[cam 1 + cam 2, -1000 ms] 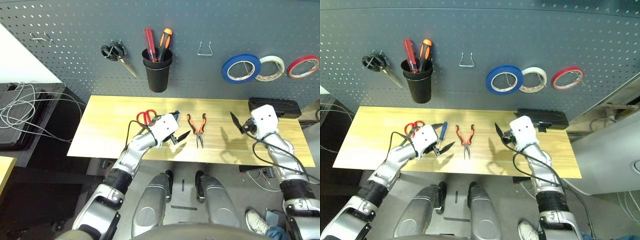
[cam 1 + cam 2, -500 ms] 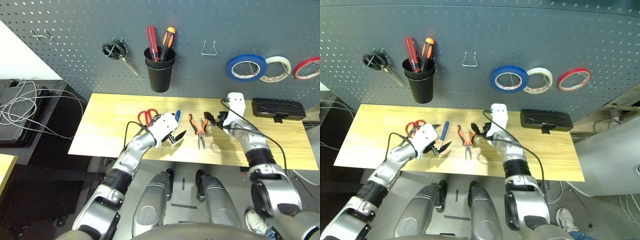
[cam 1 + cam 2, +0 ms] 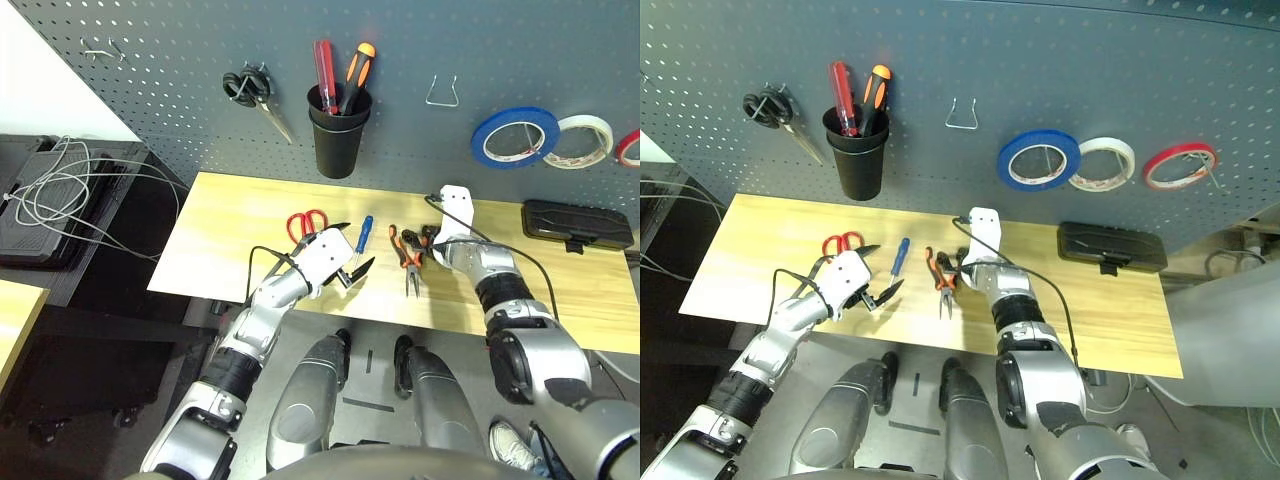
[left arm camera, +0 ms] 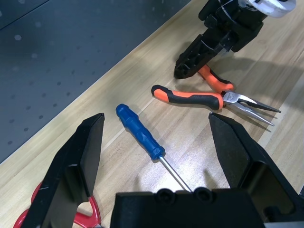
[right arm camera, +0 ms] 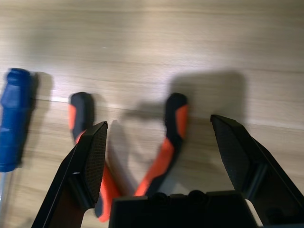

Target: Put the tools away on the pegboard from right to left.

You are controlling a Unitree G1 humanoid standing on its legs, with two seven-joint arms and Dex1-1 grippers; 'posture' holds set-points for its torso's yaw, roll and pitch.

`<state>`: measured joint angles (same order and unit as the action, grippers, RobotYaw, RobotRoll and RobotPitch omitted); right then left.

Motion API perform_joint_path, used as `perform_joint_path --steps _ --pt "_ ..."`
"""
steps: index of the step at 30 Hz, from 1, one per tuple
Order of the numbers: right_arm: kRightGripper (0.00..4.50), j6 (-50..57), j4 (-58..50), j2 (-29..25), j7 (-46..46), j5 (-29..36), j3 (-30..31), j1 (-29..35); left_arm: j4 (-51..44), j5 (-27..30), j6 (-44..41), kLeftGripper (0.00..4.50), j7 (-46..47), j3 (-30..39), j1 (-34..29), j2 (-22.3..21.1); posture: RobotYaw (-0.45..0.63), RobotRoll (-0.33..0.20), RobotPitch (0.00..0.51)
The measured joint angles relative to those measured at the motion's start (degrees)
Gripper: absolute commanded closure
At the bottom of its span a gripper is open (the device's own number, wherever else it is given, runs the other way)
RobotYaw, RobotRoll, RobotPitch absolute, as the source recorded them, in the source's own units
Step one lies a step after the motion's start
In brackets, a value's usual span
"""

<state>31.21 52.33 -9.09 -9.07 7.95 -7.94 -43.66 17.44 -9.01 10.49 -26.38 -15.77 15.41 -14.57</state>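
Observation:
Orange-and-black pliers (image 3: 408, 262) lie on the wooden table (image 3: 230, 215), jaws pointing to the front edge. My right gripper (image 3: 421, 240) is open and low over their handles (image 5: 173, 127), one handle between the fingers. Left of the pliers lie the blue screwdriver (image 3: 363, 236) and the red-handled scissors (image 3: 308, 220). My left gripper (image 3: 350, 273) hovers open near the front edge, just in front of the screwdriver (image 4: 140, 134), holding nothing. The blue tape roll (image 3: 515, 137) hangs on the grey pegboard (image 3: 180, 40).
On the pegboard hang black-handled scissors (image 3: 255, 92), a black cup (image 3: 338, 142) with two screwdrivers, a bare wire hook (image 3: 441, 95), a white tape roll (image 3: 583, 140) and a red one (image 3: 628, 147). A black case (image 3: 575, 221) lies at the table's right end.
My right arm has swung left from the table's right part to the pliers' handles. The left arm has held still. The camera has shifted.

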Motion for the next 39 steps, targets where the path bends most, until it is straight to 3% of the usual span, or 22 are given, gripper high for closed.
perform_joint_path --steps 4,13,17,28,39 --pt "0.92 1.3 0.4 0.0 1.8 0.0 -0.3 -0.6 0.0 0.0 0.2 0.00 0.3 0.0 0.0 0.0 0.17 0.000 0.304" --pt "4.19 2.3 -0.2 0.1 0.3 0.2 0.1 -0.6 0.2 1.6 6.8 0.00 0.3 1.1 0.5 0.1 0.15 0.000 0.280" --pt "4.25 2.7 -2.7 0.2 -2.2 0.2 0.8 0.1 0.6 2.3 9.9 0.00 0.3 1.1 0.6 0.1 0.14 0.000 0.258" --pt "4.25 2.2 -31.7 -1.3 -13.8 2.7 4.4 7.0 -5.9 6.1 13.6 0.00 0.1 2.2 -1.9 0.0 0.12 0.000 0.246" --pt "4.25 0.6 -44.1 -1.3 -15.4 5.8 3.9 8.3 -10.8 10.8 14.3 0.00 0.4 5.6 -1.7 1.1 0.09 0.000 0.230"
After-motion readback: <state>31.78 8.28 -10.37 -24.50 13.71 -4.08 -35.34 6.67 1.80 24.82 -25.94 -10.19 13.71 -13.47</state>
